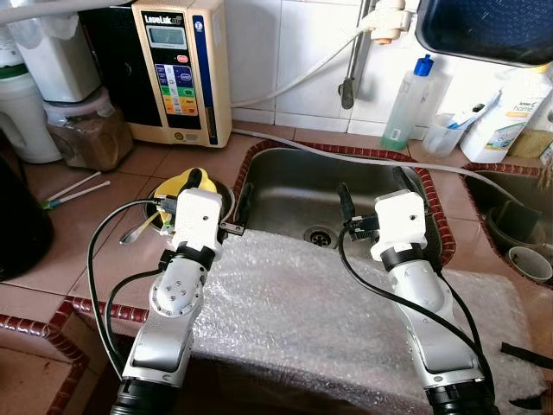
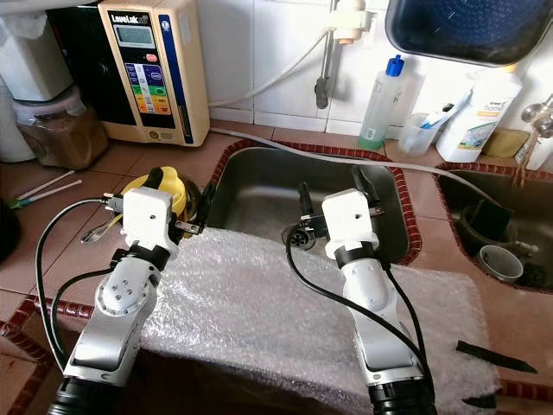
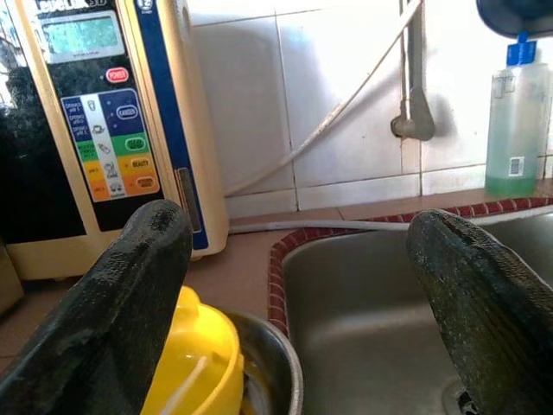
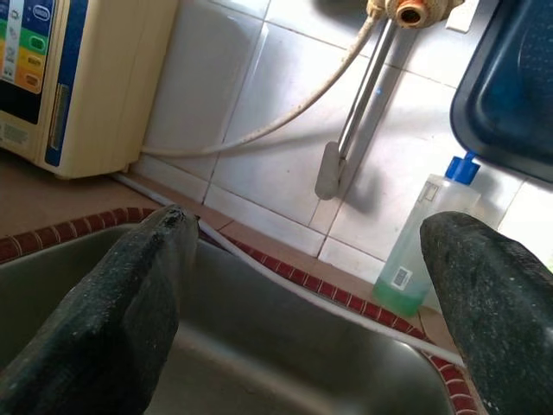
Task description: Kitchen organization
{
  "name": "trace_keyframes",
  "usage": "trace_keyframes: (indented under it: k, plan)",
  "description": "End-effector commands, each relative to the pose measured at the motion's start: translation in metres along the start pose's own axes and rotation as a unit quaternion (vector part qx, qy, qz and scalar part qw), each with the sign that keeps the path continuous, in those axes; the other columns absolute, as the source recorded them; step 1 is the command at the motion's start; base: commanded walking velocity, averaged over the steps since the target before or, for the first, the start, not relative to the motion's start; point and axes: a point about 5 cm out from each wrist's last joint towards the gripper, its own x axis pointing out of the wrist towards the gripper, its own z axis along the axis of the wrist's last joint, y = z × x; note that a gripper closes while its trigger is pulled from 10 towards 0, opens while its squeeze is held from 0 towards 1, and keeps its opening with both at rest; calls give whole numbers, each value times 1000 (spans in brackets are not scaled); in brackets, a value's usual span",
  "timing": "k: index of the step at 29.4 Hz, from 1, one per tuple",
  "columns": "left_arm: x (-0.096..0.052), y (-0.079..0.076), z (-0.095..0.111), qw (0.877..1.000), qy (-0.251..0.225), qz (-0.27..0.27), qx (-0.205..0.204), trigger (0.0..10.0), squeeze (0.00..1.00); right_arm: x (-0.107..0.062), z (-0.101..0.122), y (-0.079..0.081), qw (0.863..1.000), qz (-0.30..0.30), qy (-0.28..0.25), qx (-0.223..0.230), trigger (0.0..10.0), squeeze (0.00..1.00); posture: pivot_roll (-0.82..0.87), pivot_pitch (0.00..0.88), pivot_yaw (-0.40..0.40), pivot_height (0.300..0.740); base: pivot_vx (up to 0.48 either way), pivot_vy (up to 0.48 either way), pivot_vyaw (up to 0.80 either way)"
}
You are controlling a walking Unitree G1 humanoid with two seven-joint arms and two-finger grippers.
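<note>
Left gripper (image 1: 220,200) gapes wide, yellow bowl (image 3: 186,367) just at its nine o'clock; right gripper (image 1: 373,194) hangs wide over the sink (image 1: 294,194). Right eye view reveals a cup (image 2: 500,261) in the second basin.

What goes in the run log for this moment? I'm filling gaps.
left gripper: open, over yellow bowl | right gripper: open, above sink | nothing held

I saw a tiled desk (image 1: 251,151) — bubble wrap (image 1: 302,311), a purifier (image 1: 177,69) and a steel bowl (image 1: 226,201) lay on it.
</note>
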Motion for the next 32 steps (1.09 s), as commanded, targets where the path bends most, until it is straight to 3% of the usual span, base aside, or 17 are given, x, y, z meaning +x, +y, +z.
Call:
trace_keyframes:
  k: [1,12,21,32]
  plan:
    - [2,0,0,1000,3,0,2,10000,0,1,0,-1,1000,-3,1,-1,10000,0,51,0,-5,740,0,-424,0]
    - [2,1,-2,1000,8,-1,5,10000,0,1,-1,1,1000,-4,4,-3,10000,0,52,0,-1,740,0,-414,0]
    - [3,7,-3,999,10,33,15,10000,0,0,-3,0,1000,-4,5,-9,10000,0,55,0,-5,740,0,0,0]
    - [4,14,-3,997,11,63,42,10000,0,4,-2,3,1000,2,2,-16,10000,0,61,0,-10,740,0,0,795]
